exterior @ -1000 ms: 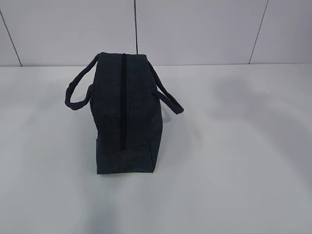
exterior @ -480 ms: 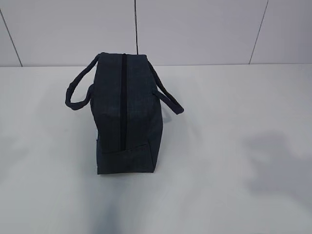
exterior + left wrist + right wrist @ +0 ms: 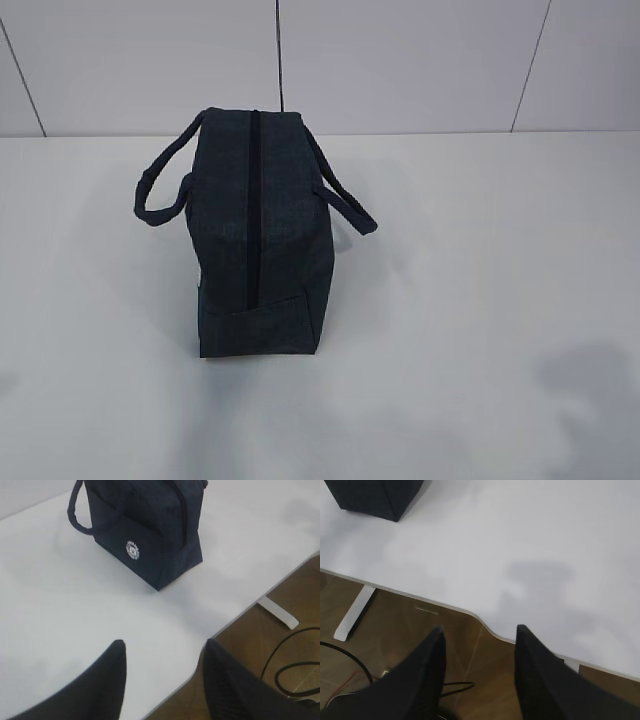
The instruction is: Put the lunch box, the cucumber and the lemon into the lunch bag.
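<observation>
In the exterior view the lunch bag point(image 3: 255, 235) stands left of centre on the white table point(image 3: 480, 300), zipper point(image 3: 252, 210) closed. In the left wrist view the left gripper point(image 3: 162, 652) hangs spread and empty, the bag at twelve o'clock. In the right wrist view the right gripper point(image 3: 479, 640) is spread, empty, over the table edge; the bag's corner sits at eleven o'clock.

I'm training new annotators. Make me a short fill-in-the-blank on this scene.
1. The lunch bag stands on a ___ table.
2. The bag's zipper is ___.
3. The left gripper holds ___.
4. The logo on the bag is ___.

Missing words: white; closed; nothing; white
</observation>
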Controlling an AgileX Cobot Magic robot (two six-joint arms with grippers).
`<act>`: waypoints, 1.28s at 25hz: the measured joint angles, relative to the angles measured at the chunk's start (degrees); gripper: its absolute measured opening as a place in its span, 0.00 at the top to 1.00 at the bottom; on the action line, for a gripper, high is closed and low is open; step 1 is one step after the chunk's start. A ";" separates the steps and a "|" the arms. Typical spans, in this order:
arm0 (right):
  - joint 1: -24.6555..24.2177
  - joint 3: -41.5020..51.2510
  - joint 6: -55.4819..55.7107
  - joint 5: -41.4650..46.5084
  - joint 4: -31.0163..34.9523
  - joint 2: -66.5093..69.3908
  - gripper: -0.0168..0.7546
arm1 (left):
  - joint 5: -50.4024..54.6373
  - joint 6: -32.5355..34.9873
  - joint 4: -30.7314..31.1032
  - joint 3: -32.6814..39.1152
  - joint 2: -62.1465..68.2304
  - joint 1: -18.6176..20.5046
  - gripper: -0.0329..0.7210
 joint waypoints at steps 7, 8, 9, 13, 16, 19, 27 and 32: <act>0.00 2.29 0.10 0.70 -2.63 -4.32 0.54 | 0.93 0.00 0.42 2.95 -0.76 0.00 0.50; 0.00 2.29 0.10 0.70 -2.76 -4.80 0.54 | 0.93 0.00 0.42 2.95 -0.99 0.00 0.50; 0.00 2.29 0.10 0.70 -2.89 -5.27 0.54 | 0.84 0.00 0.42 2.95 -1.39 0.00 0.50; 0.00 2.42 0.10 0.59 -3.64 -6.14 0.54 | 0.96 0.00 0.54 2.95 -3.79 0.00 0.52; 0.00 2.46 0.10 0.50 -3.64 -6.14 0.54 | 2.62 0.00 0.65 2.95 -5.80 0.00 0.54; 0.00 2.56 0.10 0.50 -3.64 -6.14 0.54 | 5.23 0.00 0.69 2.95 -8.92 0.00 0.57; 0.00 4.35 0.48 -2.86 -3.74 -6.17 0.54 | 9.87 -0.10 1.20 2.85 -13.37 -0.10 0.58; 0.00 4.40 0.69 -3.32 -3.74 -6.17 0.54 | 8.58 -0.10 1.29 3.66 -13.37 -0.10 0.60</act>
